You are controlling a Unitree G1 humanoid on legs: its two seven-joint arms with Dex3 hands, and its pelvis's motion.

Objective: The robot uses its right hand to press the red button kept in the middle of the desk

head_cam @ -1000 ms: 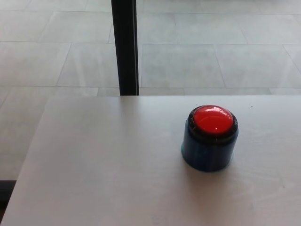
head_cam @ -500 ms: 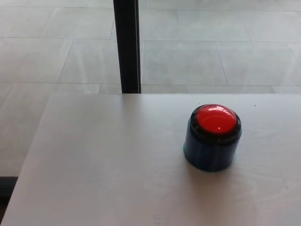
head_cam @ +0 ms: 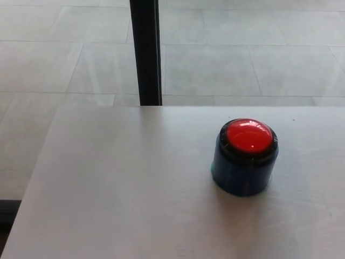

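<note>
A red domed button [head_cam: 248,135] sits on top of a dark blue round base [head_cam: 242,174] with a black ring around the dome. It stands upright on the pale desk [head_cam: 124,183], right of the picture's middle. Nothing touches it. Neither of my hands nor any part of my arms shows in the head view.
A black vertical post [head_cam: 146,52] rises behind the desk's far edge. Beyond the desk lies a grey tiled floor [head_cam: 64,59]. The desk's left edge runs slanting down the picture's left side.
The whole picture has shifted slightly, so the camera has moved a little. The button has not moved on the desk.
</note>
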